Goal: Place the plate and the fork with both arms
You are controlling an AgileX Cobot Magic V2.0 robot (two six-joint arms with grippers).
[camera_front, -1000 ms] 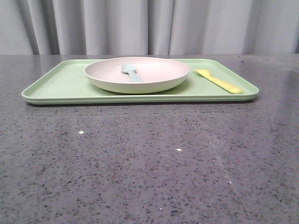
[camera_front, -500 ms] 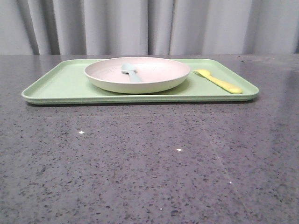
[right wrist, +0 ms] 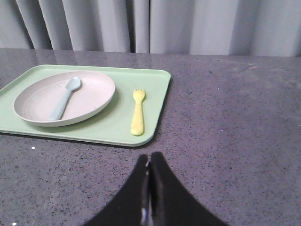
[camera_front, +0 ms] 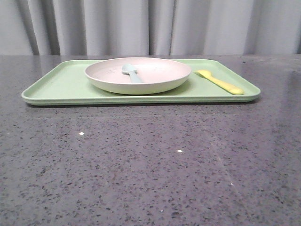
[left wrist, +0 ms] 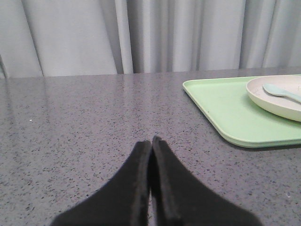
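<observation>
The plate (camera_front: 138,74), pale pink inside and cream outside, sits on the light green tray (camera_front: 61,87) with a pale blue spoon (camera_front: 131,71) lying in it. The yellow fork (camera_front: 220,82) lies on the tray to the right of the plate. The plate (right wrist: 63,97) and fork (right wrist: 138,111) also show in the right wrist view, and the plate's edge (left wrist: 277,96) in the left wrist view. My left gripper (left wrist: 151,141) is shut and empty over bare table, left of the tray. My right gripper (right wrist: 149,156) is shut and empty, outside the front view. Neither arm shows in the front view.
The dark speckled stone table (camera_front: 150,160) stretches in front of and around the tray. Grey curtains (camera_front: 150,26) hang behind the far edge.
</observation>
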